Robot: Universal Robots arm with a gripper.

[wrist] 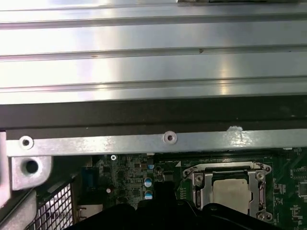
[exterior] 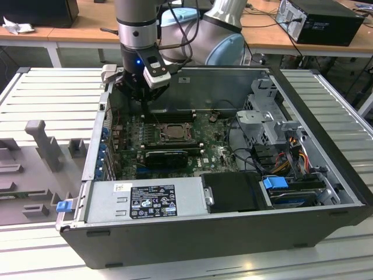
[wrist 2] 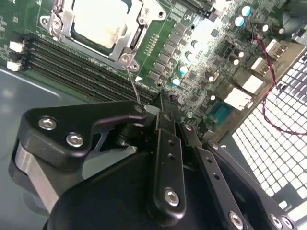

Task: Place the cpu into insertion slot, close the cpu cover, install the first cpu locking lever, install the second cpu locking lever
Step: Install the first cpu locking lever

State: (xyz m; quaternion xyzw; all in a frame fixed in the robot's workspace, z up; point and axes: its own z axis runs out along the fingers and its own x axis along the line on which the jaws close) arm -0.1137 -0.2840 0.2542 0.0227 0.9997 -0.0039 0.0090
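The cpu (wrist 2: 98,21) lies flat in the insertion slot (exterior: 173,132), pale and square. The silvery cpu cover (wrist 2: 139,33) is folded down around it; in the first wrist view the cpu (wrist: 231,191) sits inside the cover (wrist: 225,168). A thin wire locking lever (wrist 2: 133,84) rises from the socket's corner up to my gripper (wrist 2: 156,108). The black fingers meet there beside the lever's free end. In the exterior view my gripper (exterior: 143,99) hangs just off the socket's corner, toward that view's left and the case's back wall.
Long black memory slots (wrist 2: 72,62) run beside the socket. A black block (exterior: 166,156) sits in front of it. The power supply (exterior: 145,198) and drive cage (exterior: 268,116) fill the case's front and right. A red-black cable (wrist 2: 268,72) lies near the vented wall.
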